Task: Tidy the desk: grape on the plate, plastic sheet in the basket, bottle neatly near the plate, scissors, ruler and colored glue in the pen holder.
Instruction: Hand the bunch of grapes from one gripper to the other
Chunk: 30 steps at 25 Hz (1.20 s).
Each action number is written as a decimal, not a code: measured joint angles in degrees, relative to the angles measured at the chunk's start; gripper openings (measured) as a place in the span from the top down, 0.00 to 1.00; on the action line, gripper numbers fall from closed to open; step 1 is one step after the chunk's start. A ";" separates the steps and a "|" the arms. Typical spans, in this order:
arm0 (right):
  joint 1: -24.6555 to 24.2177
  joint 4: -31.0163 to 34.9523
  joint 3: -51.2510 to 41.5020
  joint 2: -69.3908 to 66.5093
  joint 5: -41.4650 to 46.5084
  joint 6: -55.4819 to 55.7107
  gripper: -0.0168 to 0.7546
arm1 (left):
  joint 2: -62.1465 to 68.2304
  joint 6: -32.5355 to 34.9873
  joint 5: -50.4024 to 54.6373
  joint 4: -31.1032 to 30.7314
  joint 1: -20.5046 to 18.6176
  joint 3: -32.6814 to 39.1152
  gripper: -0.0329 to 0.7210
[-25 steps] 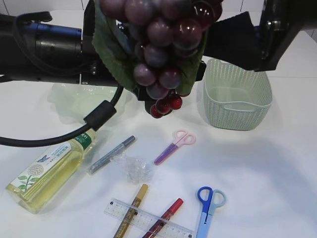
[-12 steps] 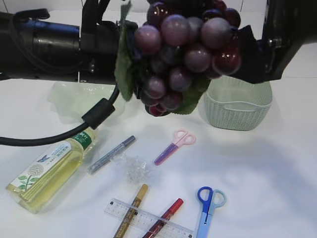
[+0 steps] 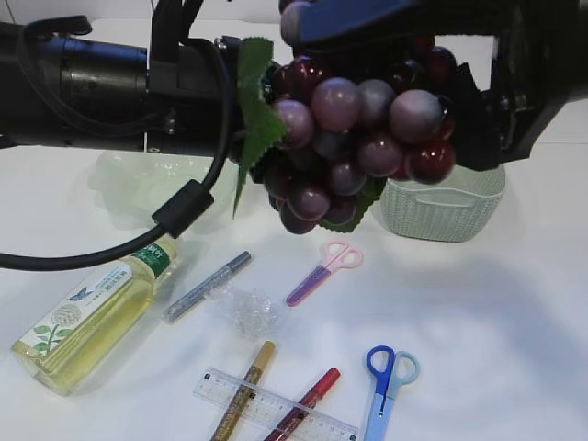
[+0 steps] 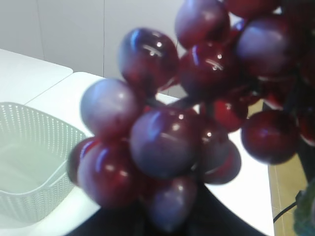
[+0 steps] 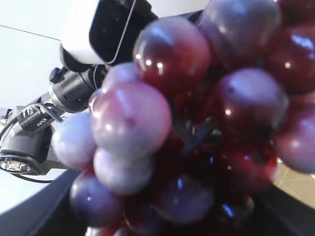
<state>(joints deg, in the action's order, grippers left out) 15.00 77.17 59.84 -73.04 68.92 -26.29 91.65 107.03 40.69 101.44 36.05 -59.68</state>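
The grape [image 3: 358, 138] bunch hangs high above the table between both arms, and it fills the left wrist view [image 4: 162, 142] and the right wrist view [image 5: 197, 123]. My left gripper [image 4: 162, 216] is shut on its stem end, behind the green leaf [image 3: 257, 119]. My right gripper [image 5: 162, 211] stands wide around the bunch, one finger [image 3: 354, 20] across its top. On the table lie the pale plate [image 3: 138, 179], bottle [image 3: 92, 312], plastic sheet [image 3: 246, 310], ruler [image 3: 276, 413], pink scissors [image 3: 323, 271], blue scissors [image 3: 386, 386] and silver [image 3: 207, 286], gold [image 3: 243, 390] and red [image 3: 308, 400] glue pens. The pen holder is out of view.
The green woven basket [image 3: 441, 188] stands at the back right, partly behind the right arm, and shows in the left wrist view [image 4: 29, 162]. The left arm's black cable [image 3: 110, 248] droops over the plate and the bottle's cap.
The bunch has swung from hanging downward to lying sideways, moving right and slightly down. The right gripper's finger now lies over its top. Nothing on the table has moved.
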 joint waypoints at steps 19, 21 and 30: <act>0.00 -6.63 0.00 0.14 0.21 -0.60 0.16 | 0.00 -0.13 -0.24 -0.55 0.00 0.00 0.85; 0.00 -7.02 0.00 0.14 0.21 -0.73 0.17 | 0.00 -0.13 -0.24 -0.58 0.00 0.00 0.85; 0.00 -10.17 0.00 0.14 0.24 -0.85 0.21 | 0.00 -0.13 -0.73 -0.58 0.00 0.00 0.85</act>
<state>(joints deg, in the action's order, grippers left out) 15.00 67.00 59.84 -72.91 69.16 -27.14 91.65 106.90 39.96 100.86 36.05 -59.68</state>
